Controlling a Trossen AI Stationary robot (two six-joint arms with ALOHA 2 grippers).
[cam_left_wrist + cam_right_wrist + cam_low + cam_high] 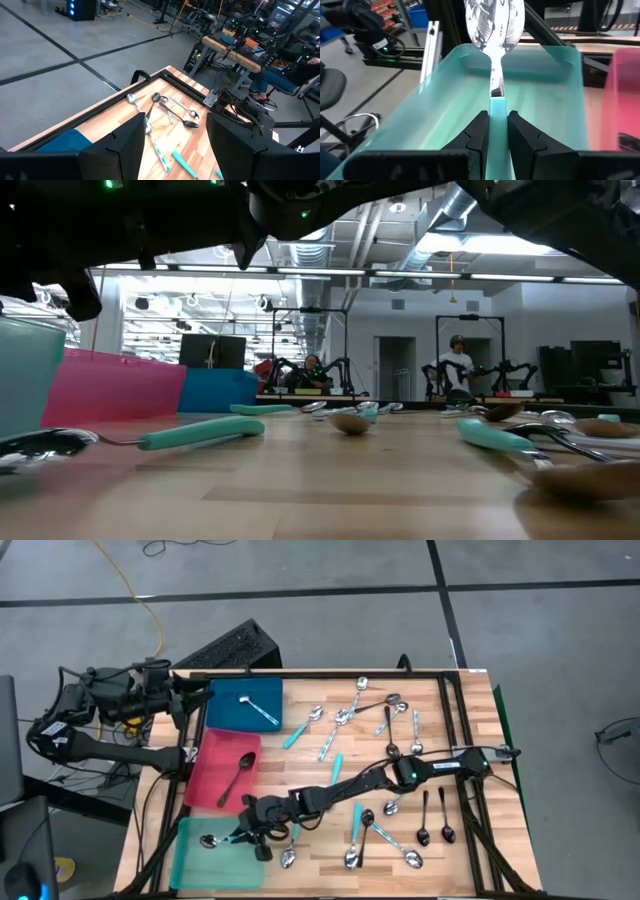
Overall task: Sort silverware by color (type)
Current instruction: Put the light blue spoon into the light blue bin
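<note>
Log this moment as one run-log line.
right pincer: shut on turquoise-handled silver spoon, over teal flat tray | left pincer: open, waiting by blue flat tray | red flat tray: one black spoon

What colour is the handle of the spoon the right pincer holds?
Turquoise, on the spoon in the right pincer; right wrist view shows it best.

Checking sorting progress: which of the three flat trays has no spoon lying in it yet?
The teal flat tray; the turquoise-handled spoon over it is in the right gripper's fingers.
</note>
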